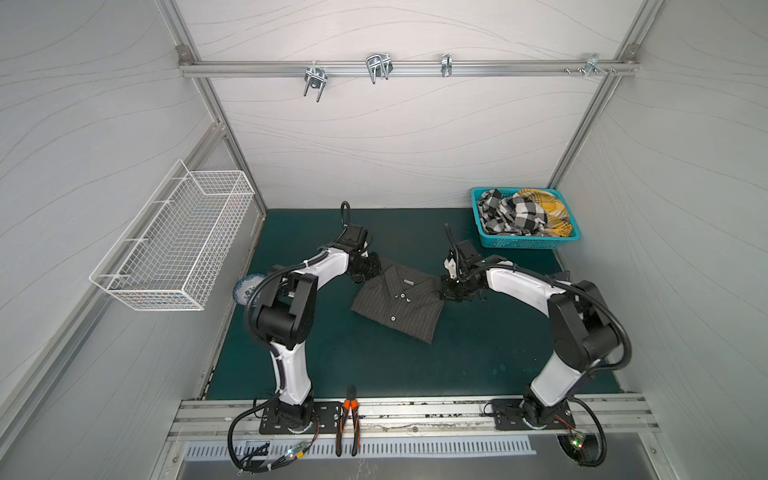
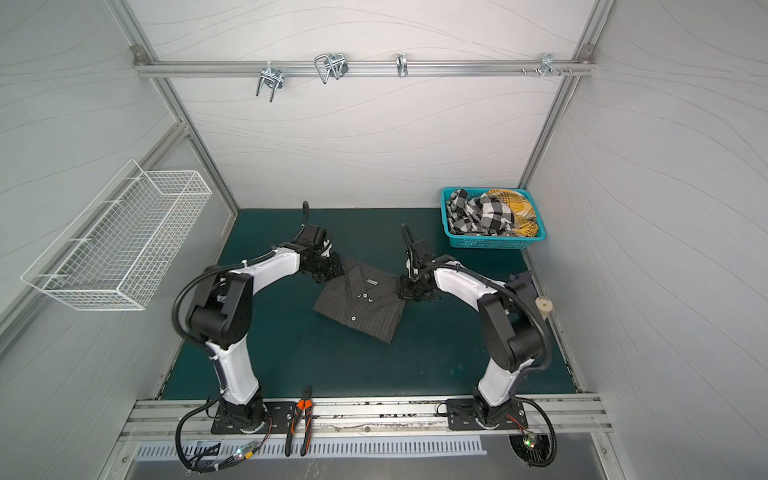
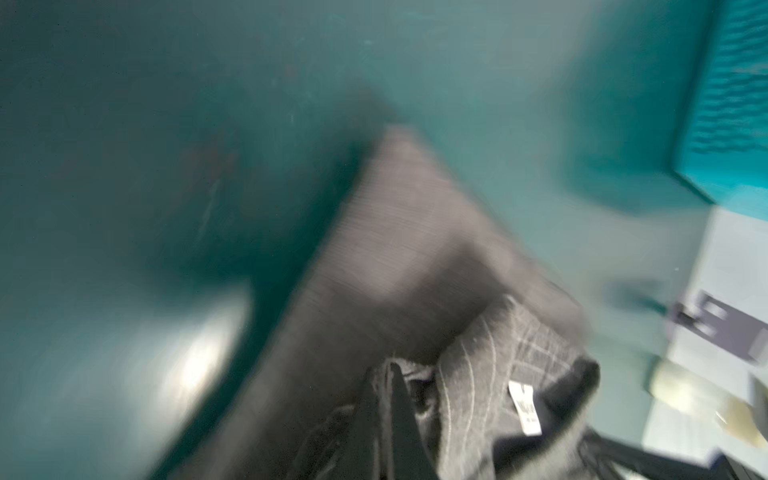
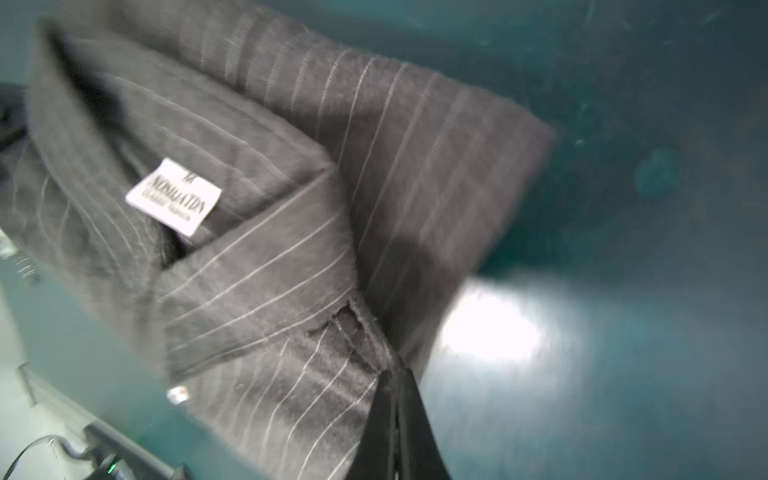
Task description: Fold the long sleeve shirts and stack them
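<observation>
While both arms bend low over the dark green table mat [image 1: 478, 353], we see the dark charcoal-grey pinstriped long sleeve shirt [image 1: 399, 303] lying near the mat's middle. It is folded into a compact rectangle, collar and white buttons facing up in both top views. Our left gripper [image 1: 371, 271] is closed tight on the shoulder corner beside the collar, with cloth bunched about its black finger in the left wrist view. Our right gripper [image 1: 444, 292] is pinched shut on the opposite shoulder edge, a ridge of fabric caught between its fingers [image 4: 378, 424] in the right wrist view. We judge the folding about done, with a carry or slide to a stacking spot next. The risk lies in the grip: each pinch may hold only the top layers, so a lift could let the lower folds and tucked sleeves drop open. Uneven pulling by the two arms would skew or stretch the rectangle. The teal plastic basket [image 1: 525, 239] of checked cloths stands well apart, so a snag there seems unlikely.
</observation>
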Robot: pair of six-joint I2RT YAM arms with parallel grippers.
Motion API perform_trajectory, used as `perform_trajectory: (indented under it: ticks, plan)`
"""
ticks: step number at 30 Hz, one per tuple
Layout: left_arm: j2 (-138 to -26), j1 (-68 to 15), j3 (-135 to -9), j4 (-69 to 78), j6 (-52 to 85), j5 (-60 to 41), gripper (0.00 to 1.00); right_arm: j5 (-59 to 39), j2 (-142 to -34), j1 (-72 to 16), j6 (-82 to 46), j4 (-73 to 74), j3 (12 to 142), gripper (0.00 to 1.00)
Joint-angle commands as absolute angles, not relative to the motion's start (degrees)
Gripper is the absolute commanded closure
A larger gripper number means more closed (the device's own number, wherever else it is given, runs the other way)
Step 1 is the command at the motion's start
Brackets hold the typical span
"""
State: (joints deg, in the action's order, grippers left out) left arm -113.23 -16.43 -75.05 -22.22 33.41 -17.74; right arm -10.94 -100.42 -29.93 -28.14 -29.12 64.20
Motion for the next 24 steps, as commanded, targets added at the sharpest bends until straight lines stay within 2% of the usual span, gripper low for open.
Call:
perform_trajectory:
  ticks: [1, 9, 17, 21, 24]
  plan:
    - [-116.08, -16.17, -77.63, -23.08, 33.28, -15.57, 1.00, -9.75, -104.76, -29.11, -27.26, -30.30, 67.44, 1.00]
    - [-117.60, -16.00, -76.82, -24.89, 33.38, -16.35, 1.00, -8.70, -104.51, -27.76, -27.37, -33.31, 70.30, 1.00]
    - [-103.74, -17.97, -61.90, -21.22, 38.67, -17.40, 1.00, -8.18, -101.32, -27.77, -25.64, -34.85, 69.52, 1.00]
    - [-98.84, -18.72, -64.66, -22.69, 38.36, -15.24, 1.00, -6.38, -101.19, -27.30, -24.75, -35.76, 71.41, 1.00]
    - [-101.23, -18.73, -69.85, -23.42, 36.54, -11.69, 1.00, -7.30, -103.87, -26.11, -23.90, -36.11, 74.70, 1.00]
